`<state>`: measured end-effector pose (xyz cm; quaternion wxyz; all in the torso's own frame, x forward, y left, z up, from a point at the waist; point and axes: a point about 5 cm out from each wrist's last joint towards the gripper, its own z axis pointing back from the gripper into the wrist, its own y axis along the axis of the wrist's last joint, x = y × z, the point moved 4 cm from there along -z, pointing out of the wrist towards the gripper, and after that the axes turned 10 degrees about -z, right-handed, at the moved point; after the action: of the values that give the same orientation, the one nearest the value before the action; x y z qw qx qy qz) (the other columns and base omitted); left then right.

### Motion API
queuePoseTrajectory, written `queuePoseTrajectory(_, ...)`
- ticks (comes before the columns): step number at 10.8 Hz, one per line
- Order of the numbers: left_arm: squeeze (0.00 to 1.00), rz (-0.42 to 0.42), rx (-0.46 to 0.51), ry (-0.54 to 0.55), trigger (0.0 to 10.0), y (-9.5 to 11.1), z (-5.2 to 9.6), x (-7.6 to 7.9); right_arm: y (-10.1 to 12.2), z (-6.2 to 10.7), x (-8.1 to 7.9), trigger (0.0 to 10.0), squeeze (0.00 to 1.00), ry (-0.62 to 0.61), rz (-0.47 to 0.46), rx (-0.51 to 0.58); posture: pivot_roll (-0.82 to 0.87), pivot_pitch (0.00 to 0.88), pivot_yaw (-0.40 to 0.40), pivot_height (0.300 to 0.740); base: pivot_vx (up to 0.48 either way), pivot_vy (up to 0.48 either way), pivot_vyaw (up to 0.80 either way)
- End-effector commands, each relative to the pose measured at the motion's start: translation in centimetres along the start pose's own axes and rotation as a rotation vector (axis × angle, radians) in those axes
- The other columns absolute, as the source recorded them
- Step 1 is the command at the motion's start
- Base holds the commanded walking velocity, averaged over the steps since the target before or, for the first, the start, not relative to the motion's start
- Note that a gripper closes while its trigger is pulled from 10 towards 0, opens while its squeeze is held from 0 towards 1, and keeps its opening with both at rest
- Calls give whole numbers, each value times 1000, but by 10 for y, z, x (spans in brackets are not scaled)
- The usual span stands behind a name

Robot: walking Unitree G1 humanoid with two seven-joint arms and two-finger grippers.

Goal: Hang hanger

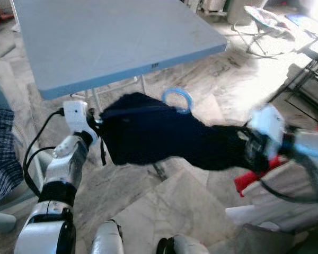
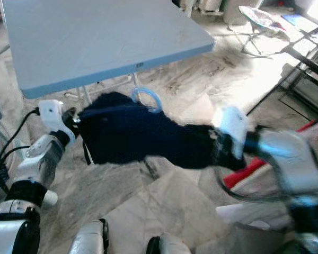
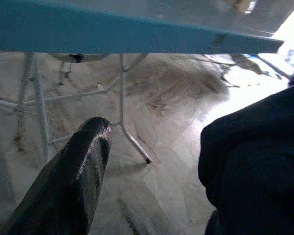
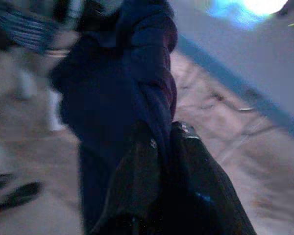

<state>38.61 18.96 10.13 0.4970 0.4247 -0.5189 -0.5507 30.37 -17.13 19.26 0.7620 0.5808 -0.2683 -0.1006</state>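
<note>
Your two arms hold a dark navy garment [image 1: 164, 135] stretched in the air above the marble floor [image 1: 164, 206], just off the near edge of the pale blue desk [image 1: 106, 37]. Your right gripper [image 4: 161, 147] is pinched on a bunched fold of soft cloth. Your left gripper [image 1: 95, 124] is at the other end; its grip is open. The round light-blue plastic hanger hook [image 1: 177, 99] pokes from the top.

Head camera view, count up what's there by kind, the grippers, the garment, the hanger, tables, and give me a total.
Grippers: 2, the left gripper and the right gripper
Dark navy garment: 1, stretched between the two grippers
Light blue hanger: 1, its hook above the garment
Blue folding table: 1
Total: 5
</note>
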Motion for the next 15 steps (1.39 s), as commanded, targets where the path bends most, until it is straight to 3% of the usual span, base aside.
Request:
queuePoseTrajectory(1, 0, 25, -107, 252, 10000, -28, 21, -51, 36, 16, 27, 10000, 0, -159, 118, 137, -12, 119, -90, 740, 0, 0, 0)
queuePoseTrajectory(2, 0, -2, -62, 320, 10000, -20, 22, -57, 32, 6, 37, 10000, 0, -255, 181, 93, -15, 119, -91, 740, 0, 0, 0)
queuePoseTrajectory(4, 0, -220, 46, 391, 10000, 11, 19, -61, 21, -25, 22, 10000, 0, -295, 184, 60, -8, 111, -95, 740, 0, 0, 0)
queuePoseTrajectory(6, 0, -215, 45, 403, 10000, 12, 19, -61, 17, -35, 10, 10000, 0, -265, 153, 90, -5, 109, -93, 740, 0, 0, 0)
queuePoseTrajectory(7, 0, -194, 30, 434, 10000, 6, 21, -66, 15, -27, 3, 10000, 0, -182, 126, 83, -13, 111, -95, 740, 0, 0, 0)
queuePoseTrajectory(9, 0, -168, -2, 491, 10000, -3, 29, -81, 16, 20, 2, 10000, 0, 28, 70, 1, -13, 111, -95, 740, 0, 0, 0)
queuePoseTrajectory(11, 0, -140, -10, 502, 10000, -10, 32, -81, 28, 70, 31, 10000, 0, 47, -46, -52, -43, 120, -109, 740, 0, 0, 0)
queuePoseTrajectory(13, 0, -130, -16, 489, 10000, -13, 31, -77, 30, 79, 25, 10000, 0, 128, -103, -65, -43, 121, -108, 740, 0, 0, 0)
queuePoseTrajectory(15, 0, -88, -79, 401, 10000, -26, 25, -64, 48, 72, 10, 10000, 0, 223, -205, 88, -28, 121, -105, 740, 0, 0, 0)
